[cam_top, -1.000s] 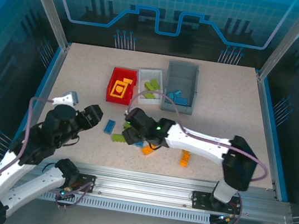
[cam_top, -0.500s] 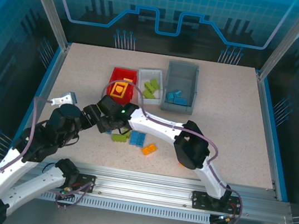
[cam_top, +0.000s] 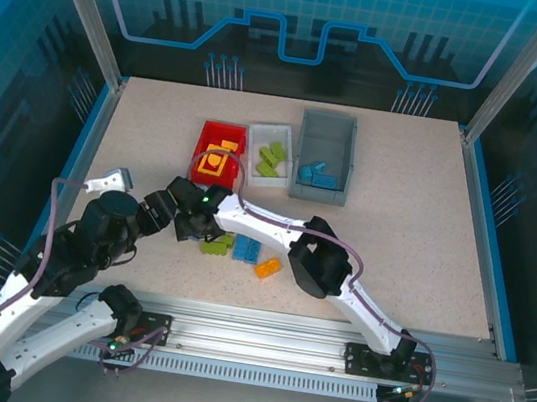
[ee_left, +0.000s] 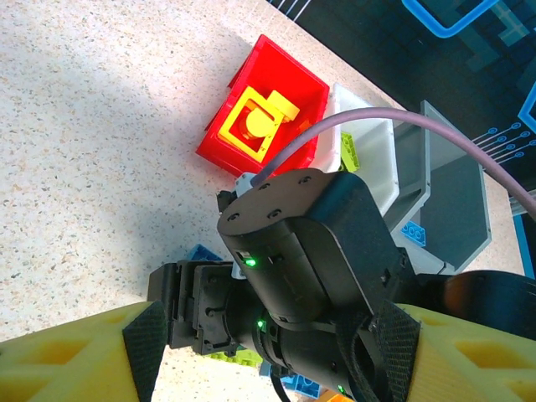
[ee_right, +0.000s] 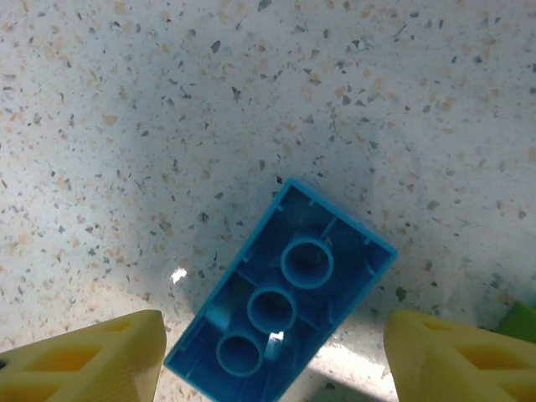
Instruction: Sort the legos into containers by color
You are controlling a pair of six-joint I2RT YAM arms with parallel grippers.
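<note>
Right gripper (ee_right: 272, 356): fingers (ee_right: 84, 360) spread wide, gripping nothing. It points down at the worktop (cam_top: 400, 201), left of centre and in front of the red bin (cam_top: 218, 153).

Blue brick (ee_right: 285, 301): lies on the worktop studs-down, with its hollow underside and three tubes showing. It sits between the two right fingers, set diagonally. Its lower left end is close to the left finger and its upper right corner is clear of the right finger. No contact with either finger can be seen.

Left gripper (ee_left: 272, 352): fingers likewise spread, holding nothing. It is held just beside the right arm's wrist (ee_left: 310, 260), whose black housing lies ahead of the opening and blocks most of what is beyond.

Loose bricks, top view: a green brick (cam_top: 213, 246), a second blue brick (cam_top: 246, 249) and an orange brick (cam_top: 267, 268) lie in a short row on the worktop, just right of the two grippers. The edge of the green brick is visible at the right margin of the right wrist view.

Bins: red, white (cam_top: 271, 151) and grey (cam_top: 325, 154) stand side by side behind the grippers. The red bin holds orange and yellow pieces, the white bin holds green bricks, and the grey bin holds blue bricks at its near end.
</note>
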